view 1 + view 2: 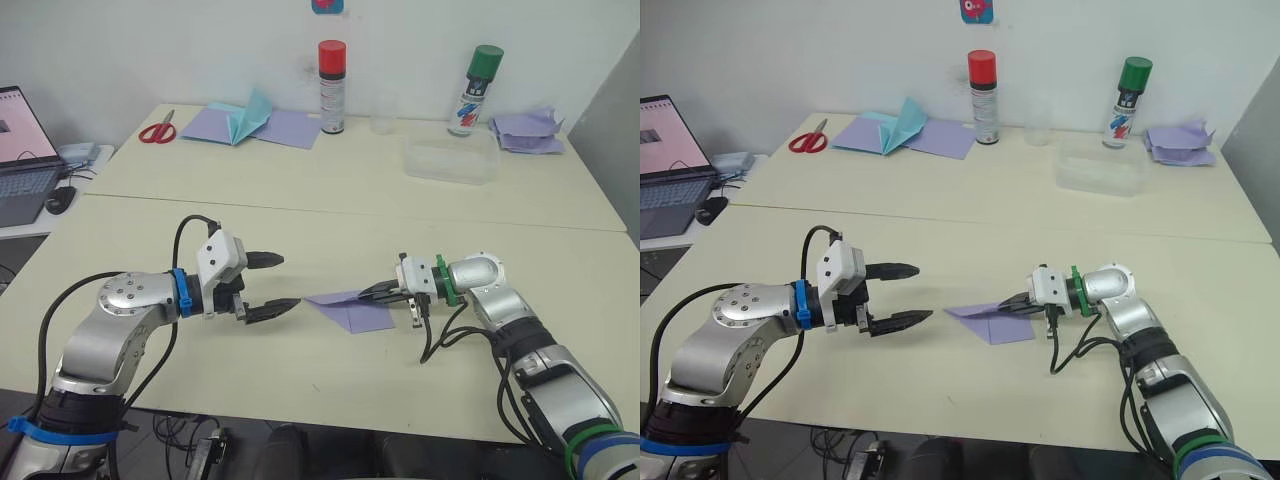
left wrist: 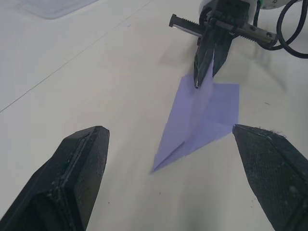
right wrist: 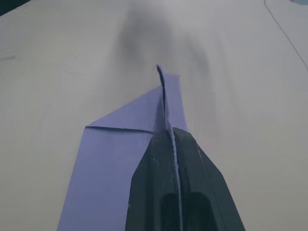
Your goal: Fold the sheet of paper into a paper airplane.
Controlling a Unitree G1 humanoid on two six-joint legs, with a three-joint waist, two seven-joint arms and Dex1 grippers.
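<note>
The sheet of paper [image 1: 350, 310] is lavender and lies on the cream table, folded into a narrow wedge like a paper airplane, with its pointed nose toward my left arm. A thin ridge [image 3: 162, 96] stands up along its middle. My right gripper [image 1: 380, 292] is shut on that ridge at the wedge's wide end, fingers [image 3: 154, 187] pressed together with the paper edge between them. My left gripper [image 1: 286, 282] hovers open a short way off the nose, one finger above the other, touching nothing. The left wrist view shows the wedge [image 2: 202, 115] between its spread fingers [image 2: 82, 168].
At the back stand a red-capped spray can [image 1: 332, 88], a green-capped can [image 1: 478, 92] and a clear plastic box [image 1: 452, 160]. Red scissors [image 1: 158, 130], a pale-blue shape on lavender sheets [image 1: 255, 122], a lavender heap [image 1: 528, 130] and a laptop [image 1: 22, 150] sit along the edges.
</note>
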